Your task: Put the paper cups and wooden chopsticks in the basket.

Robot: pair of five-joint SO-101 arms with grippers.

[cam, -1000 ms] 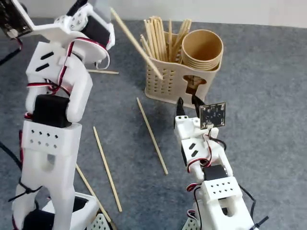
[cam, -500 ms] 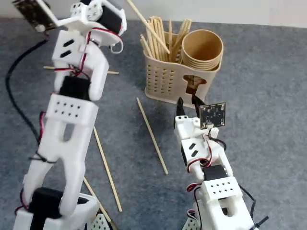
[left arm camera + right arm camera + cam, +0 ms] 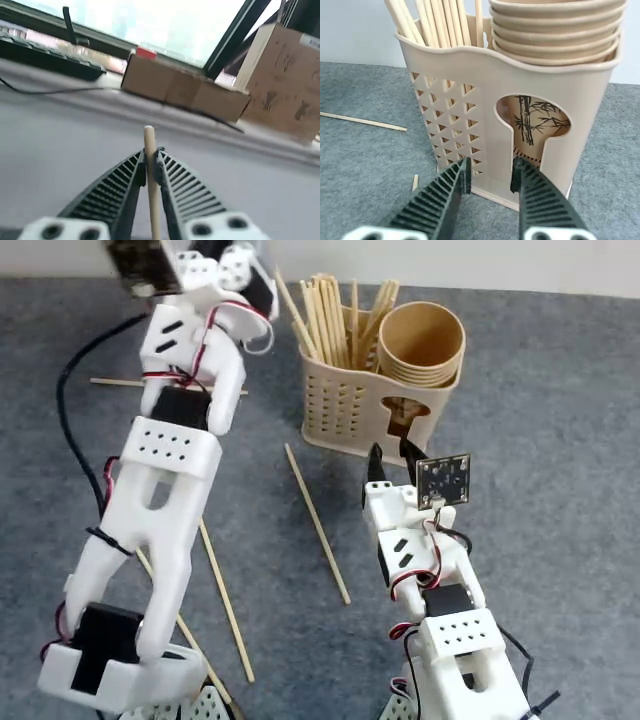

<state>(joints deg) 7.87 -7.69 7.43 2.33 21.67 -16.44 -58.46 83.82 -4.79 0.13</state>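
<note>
Chopsticks (image 3: 335,310) mostly stand in the basket (image 3: 350,415), at about 1 o'clock from the table's middle, with the stacked paper cups (image 3: 422,340) nested in its 3 o'clock side. The step in hand looks like delivery of one more stick. The left gripper (image 3: 151,156) is clamped on a held chopstick (image 3: 288,300) up at 12 o'clock, just beside the basket's 10 o'clock corner. Whether the stick's lower tip is already inside the rim I cannot tell. The next move, as I judge it, calls for bringing that tip over the chopstick side and letting go so it drops among the others.

The right gripper (image 3: 490,175) sits at the basket's 6 o'clock face, jaws slightly apart and holding nothing. Left to collect are a loose chopstick (image 3: 317,523) at the centre, two more sticks (image 3: 225,600) at 7 o'clock beside the left arm, and one stick (image 3: 115,383) at 10 o'clock. The crowded bundle may block entry.
</note>
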